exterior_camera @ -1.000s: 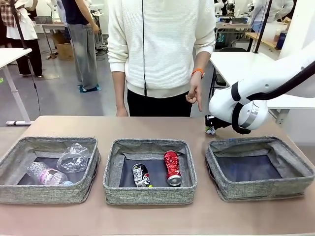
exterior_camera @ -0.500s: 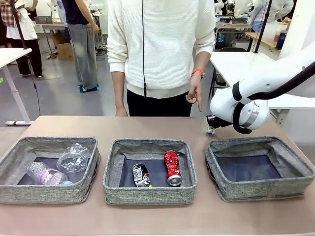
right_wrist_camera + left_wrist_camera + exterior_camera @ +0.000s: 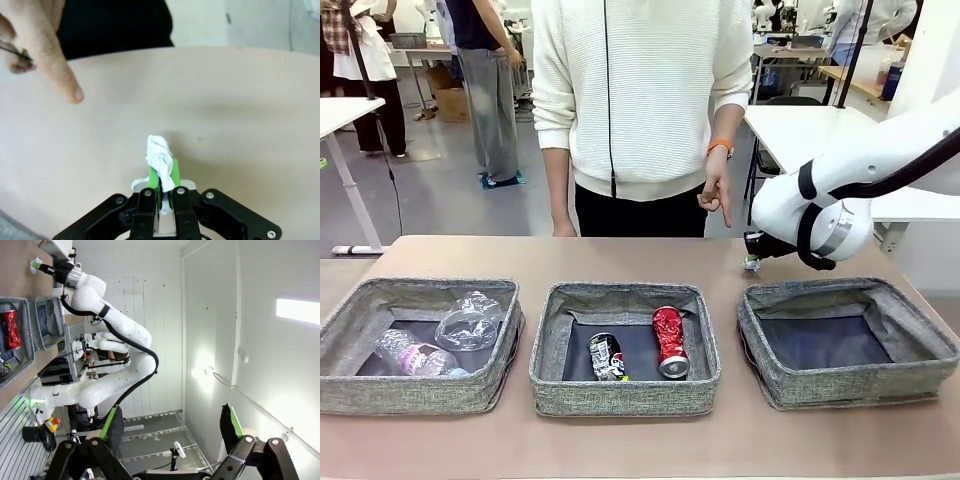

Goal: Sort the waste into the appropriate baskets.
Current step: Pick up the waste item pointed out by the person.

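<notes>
My right gripper (image 3: 162,176) is shut on a crumpled white paper ball (image 3: 159,154), held just above the tan table. From the front, that gripper (image 3: 751,263) hangs behind the far left corner of the right basket (image 3: 850,390), whose dark bottom is bare. The middle basket (image 3: 625,398) holds a crushed red can (image 3: 670,340) and a crushed dark can (image 3: 606,357). A clear bottle (image 3: 413,357) and a clear cup (image 3: 470,320) lie in the left basket (image 3: 420,395). My left gripper (image 3: 170,426) is open and faces a white wall, away from the table.
A person in a white sweater stands at the far edge, one hand (image 3: 716,195) pointing down with a finger (image 3: 62,75) close to the paper. Bare tabletop (image 3: 640,445) runs in front of the baskets and behind them.
My right gripper has closed on the paper ball and risen slightly, drifting a little to the right. The person has shifted slightly left.
</notes>
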You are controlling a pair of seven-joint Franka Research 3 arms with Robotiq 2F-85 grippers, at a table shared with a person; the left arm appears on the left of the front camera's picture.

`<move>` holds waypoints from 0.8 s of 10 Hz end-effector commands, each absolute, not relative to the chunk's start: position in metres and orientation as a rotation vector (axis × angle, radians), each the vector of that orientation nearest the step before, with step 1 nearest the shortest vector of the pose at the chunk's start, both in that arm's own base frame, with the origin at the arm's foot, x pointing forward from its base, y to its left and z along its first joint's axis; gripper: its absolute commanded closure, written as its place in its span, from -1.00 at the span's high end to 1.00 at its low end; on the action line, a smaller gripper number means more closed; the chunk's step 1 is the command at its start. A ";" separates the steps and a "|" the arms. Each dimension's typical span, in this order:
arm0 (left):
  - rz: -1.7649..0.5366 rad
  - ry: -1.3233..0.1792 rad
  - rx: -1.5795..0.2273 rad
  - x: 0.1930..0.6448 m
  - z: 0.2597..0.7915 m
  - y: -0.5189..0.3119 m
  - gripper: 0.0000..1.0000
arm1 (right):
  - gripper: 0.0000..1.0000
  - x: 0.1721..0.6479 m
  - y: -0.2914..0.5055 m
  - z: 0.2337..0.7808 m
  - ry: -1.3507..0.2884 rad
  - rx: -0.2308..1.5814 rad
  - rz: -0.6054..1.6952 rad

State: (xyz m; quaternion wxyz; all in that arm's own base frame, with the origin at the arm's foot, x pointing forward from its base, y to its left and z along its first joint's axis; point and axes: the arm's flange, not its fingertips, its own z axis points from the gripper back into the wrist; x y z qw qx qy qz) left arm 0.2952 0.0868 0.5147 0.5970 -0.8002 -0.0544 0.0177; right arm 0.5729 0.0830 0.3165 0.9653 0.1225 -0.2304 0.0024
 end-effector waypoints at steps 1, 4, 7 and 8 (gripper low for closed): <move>0.042 -0.134 -1.875 0.294 0.520 0.084 1.00 | -1.00 0.513 0.063 0.414 -0.319 0.285 -0.035; 0.042 -0.134 -1.875 0.294 0.520 0.084 1.00 | -1.00 0.415 0.061 0.548 -0.176 0.201 0.077; 0.042 -0.134 -1.875 0.294 0.520 0.084 1.00 | -1.00 0.369 0.082 0.579 -0.079 0.199 0.264; 0.042 -0.134 -1.875 0.294 0.520 0.084 1.00 | -1.00 0.362 0.086 0.569 -0.053 0.211 0.311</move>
